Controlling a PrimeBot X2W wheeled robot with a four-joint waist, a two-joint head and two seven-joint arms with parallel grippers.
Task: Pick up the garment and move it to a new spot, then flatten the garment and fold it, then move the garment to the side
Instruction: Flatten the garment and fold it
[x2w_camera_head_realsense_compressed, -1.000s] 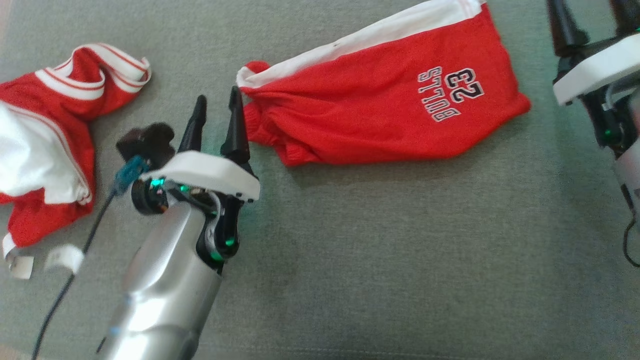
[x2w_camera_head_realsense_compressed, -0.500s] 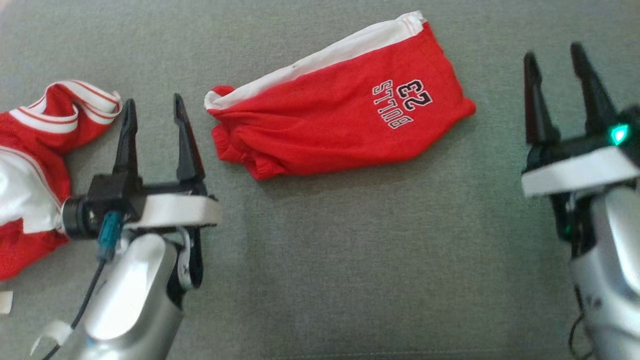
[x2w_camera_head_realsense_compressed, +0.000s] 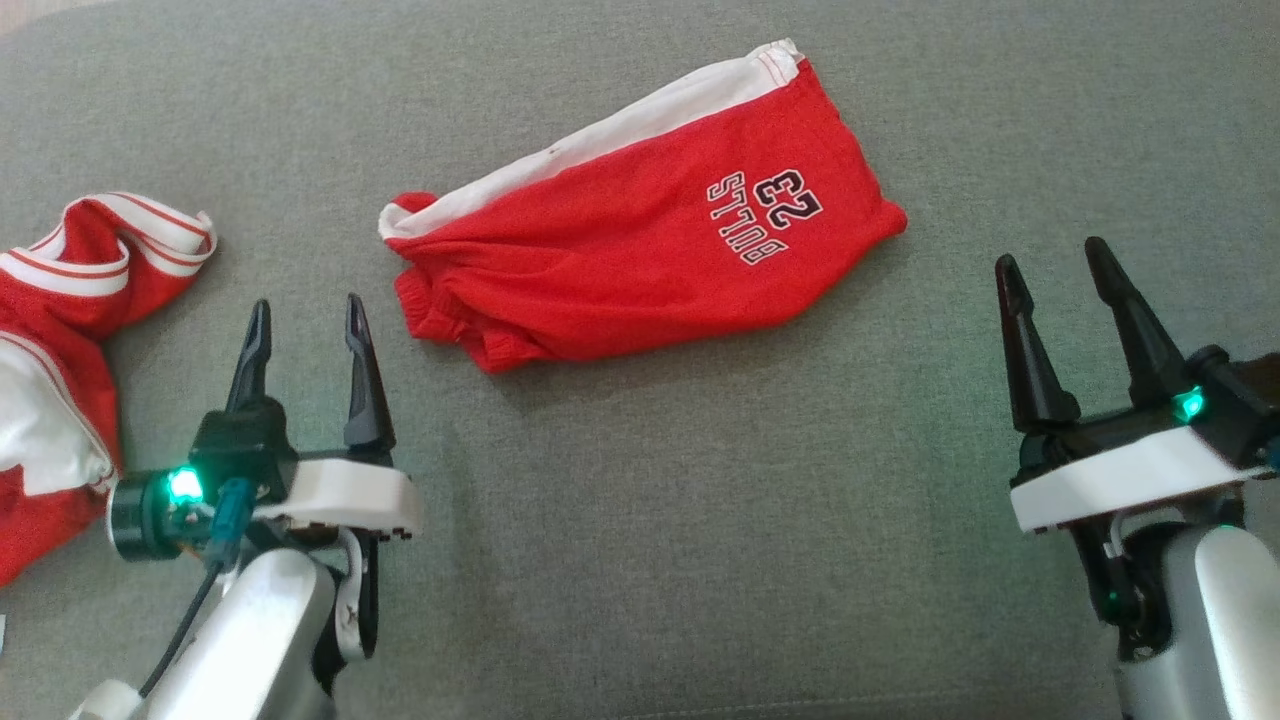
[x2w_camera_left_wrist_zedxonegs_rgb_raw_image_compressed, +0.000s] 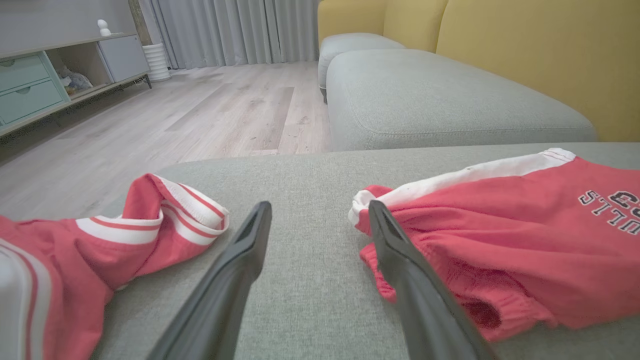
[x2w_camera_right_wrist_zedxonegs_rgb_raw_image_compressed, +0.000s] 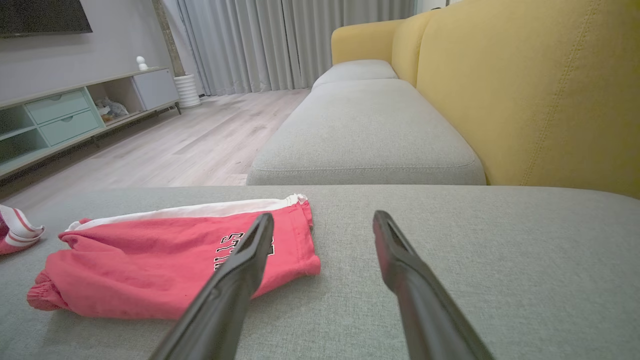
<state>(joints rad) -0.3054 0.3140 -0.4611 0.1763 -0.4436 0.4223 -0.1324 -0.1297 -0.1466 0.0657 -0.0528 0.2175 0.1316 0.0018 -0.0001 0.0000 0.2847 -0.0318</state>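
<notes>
In the head view, the red cloth shorts (x2w_camera_head_realsense_compressed: 640, 260) with a white side stripe and the word BULLS lie in the middle of the grey woven sofa cushion (x2w_camera_head_realsense_compressed: 700, 520). I think they are folded over once. The left gripper (x2w_camera_head_realsense_compressed: 305, 303) sits near the bunched waist end but does not touch it. Its fingers are wide apart with nothing between them. The right gripper (x2w_camera_head_realsense_compressed: 1049, 253) sits past the other end, also wide apart and empty. A crumpled red and white garment (x2w_camera_head_realsense_compressed: 70, 300) lies at the left edge.

In the left wrist view, the two dark fingers (x2w_camera_left_wrist_zedxonegs_rgb_raw_image_compressed: 235, 270) point at the bare gap between that garment and the shorts (both lie close by).

In the right wrist view, the shorts lie ahead and to the left, with the yellow padded sofa back (x2w_camera_right_wrist_zedxonegs_rgb_raw_image_compressed: 525, 100) on the right.

If a gripper pinches just the top layer, the fold could fall open when the shorts go to the side. The left gripper could also snag the crumpled garment, because it is so near.

A second ago one left finger was right beside the waist end. Now it is pulled back. The right gripper has drawn back as well, and the camera has moved too.
</notes>
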